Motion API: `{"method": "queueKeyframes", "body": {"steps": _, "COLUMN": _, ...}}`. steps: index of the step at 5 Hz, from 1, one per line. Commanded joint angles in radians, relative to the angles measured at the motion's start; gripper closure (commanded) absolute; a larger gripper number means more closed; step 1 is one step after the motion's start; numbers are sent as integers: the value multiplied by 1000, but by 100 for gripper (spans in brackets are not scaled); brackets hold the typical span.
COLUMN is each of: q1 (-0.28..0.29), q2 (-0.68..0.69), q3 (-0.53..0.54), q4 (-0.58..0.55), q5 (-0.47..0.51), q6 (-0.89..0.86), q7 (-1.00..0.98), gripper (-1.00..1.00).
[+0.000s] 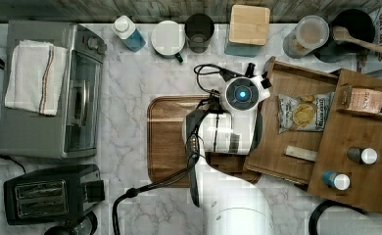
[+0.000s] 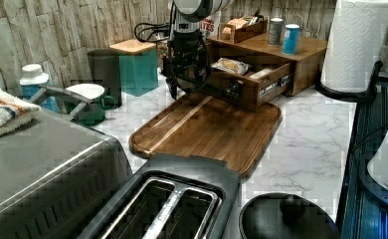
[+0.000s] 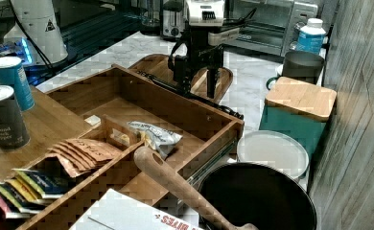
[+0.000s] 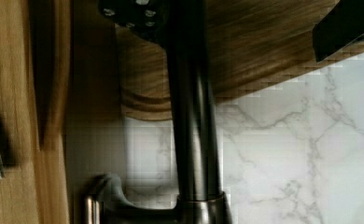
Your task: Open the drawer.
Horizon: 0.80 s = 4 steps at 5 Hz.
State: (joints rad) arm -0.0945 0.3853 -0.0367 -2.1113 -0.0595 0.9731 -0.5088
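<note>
Already the wide brown wooden drawer [image 3: 175, 115] stands pulled out over the marble worktop [image 1: 130, 93]; a crisp packet [image 1: 304, 112] lies inside. Up close, the wrist view shows the black claw [image 4: 236, 21] spread open astride the long black metal bar handle [image 4: 194, 121], fingers apart from it; the right view hides this.

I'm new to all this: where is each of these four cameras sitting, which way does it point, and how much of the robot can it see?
Top view: overhead, looking straight down on the counter; the arm's white links cover part of the cutting board.
Left view: low by the toaster, facing the drawer front; shows the gripper.
Right view: behind the cabinet, looking over the open drawer at the gripper.
Wrist view: on the arm, close above the black handle.
Left and right views share drawer, board and gripper.
</note>
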Motion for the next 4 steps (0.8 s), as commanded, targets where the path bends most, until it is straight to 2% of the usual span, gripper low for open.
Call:
{"method": "queueKeyframes", "body": {"steps": 1, "q1": 133, "q2": -9, "q3": 148, "q4": 53, "q5": 63, "q6": 62, "q7": 122, "gripper": -100}}
{"method": "queueKeyframes", "body": {"steps": 4, "q1": 136, "q2": -10, "q3": 145, "q4": 53, "q5": 65, "q6": 62, "q7": 121, "gripper": -100}}
